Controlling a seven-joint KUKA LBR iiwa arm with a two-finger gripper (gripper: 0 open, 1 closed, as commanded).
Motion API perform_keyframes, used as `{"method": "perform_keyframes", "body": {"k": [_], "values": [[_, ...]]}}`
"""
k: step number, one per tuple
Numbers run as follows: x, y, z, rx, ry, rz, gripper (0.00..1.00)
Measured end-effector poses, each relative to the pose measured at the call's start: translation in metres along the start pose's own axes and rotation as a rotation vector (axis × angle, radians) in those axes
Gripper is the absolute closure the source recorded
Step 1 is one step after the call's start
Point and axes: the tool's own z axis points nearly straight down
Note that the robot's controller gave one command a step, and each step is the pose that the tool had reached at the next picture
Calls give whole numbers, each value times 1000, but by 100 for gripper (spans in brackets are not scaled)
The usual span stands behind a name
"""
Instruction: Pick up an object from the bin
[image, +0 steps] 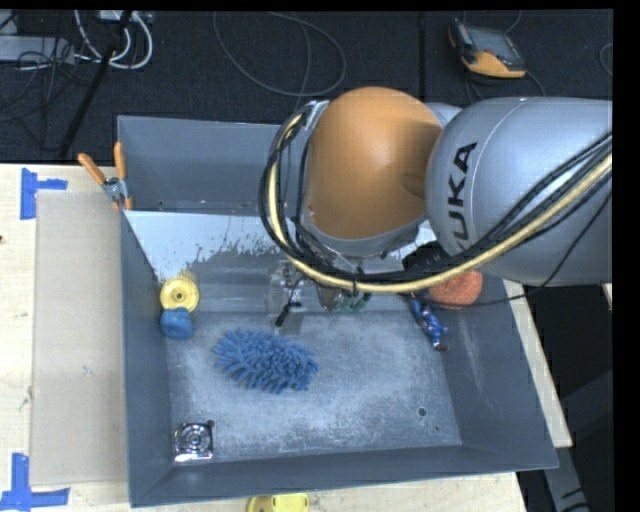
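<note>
My gripper (285, 316) hangs below the orange wrist cover near the middle of the bin, just above the upper edge of a blue spiky rubber toy (265, 361). The toy lies flat on the bin floor, and I see nothing held in the gripper. To the right, a small blue elongated piece (428, 323) rests on the floor. Beside it, an orange spongy ball (458, 289) is partly hidden under the arm.
A yellow disc (179, 293) and a blue lump (177, 324) sit together by the left wall. A small silver square part (193, 440) lies in the front left corner. The arm covers the back right of the bin.
</note>
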Motion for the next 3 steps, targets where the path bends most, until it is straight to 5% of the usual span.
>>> {"method": "perform_keyframes", "body": {"k": [1,2,3], "values": [[0,0,0,0,0,1,100],[2,-3,51,-1,-4,17,0],[6,-7,112,0,-2,38,0]]}}
